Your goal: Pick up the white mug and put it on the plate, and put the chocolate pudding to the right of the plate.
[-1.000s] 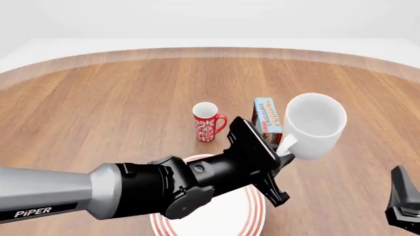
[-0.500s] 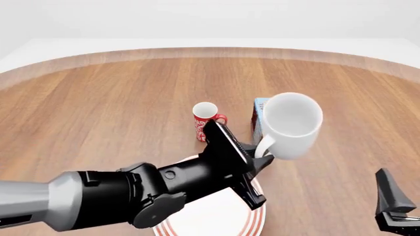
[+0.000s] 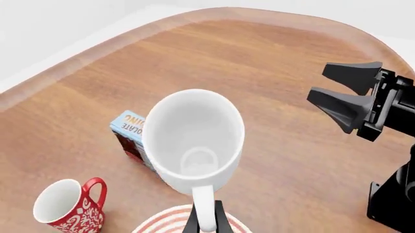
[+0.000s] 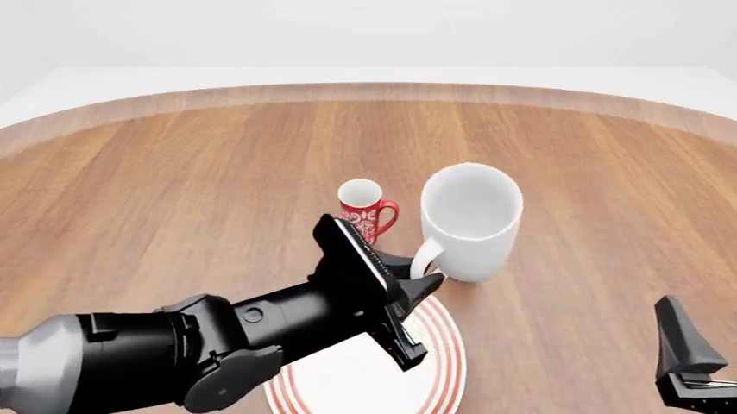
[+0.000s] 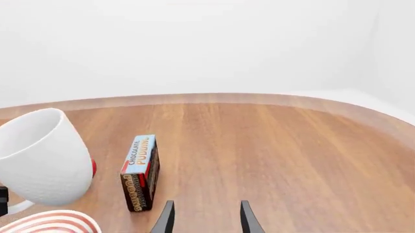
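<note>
**Mug held by its handle above the far edge of the plate**

While the left arm fills the lower left of the front view, its left gripper (image 4: 424, 285) is closed on the handle of the white mug (image 4: 470, 221), which hangs tilted in the air at centre frame, mouth toward the camera. Just left of the mug stands the red mug (image 4: 365, 210), upright on the wooden table (image 4: 173, 190). Below the white mug, at lower centre, lies the plate (image 4: 444, 366), partly hidden by the arm. The mug seems to sit over the plate's far rim rather than its middle.

The chocolate pudding (image 5: 139, 171) is hidden behind the mug in the front view; the right wrist view shows it standing on edge at lower left of centre, just beyond the plate. At the lower right corner of the front view, the right gripper (image 4: 679, 366) waits with its jaws apart and nothing between them.

Judged from here, the risks are a handle-only grip letting the mug swing, a release too near the rim so it tips off, or the mug's body knocking the pudding or red mug on the way down.
</note>
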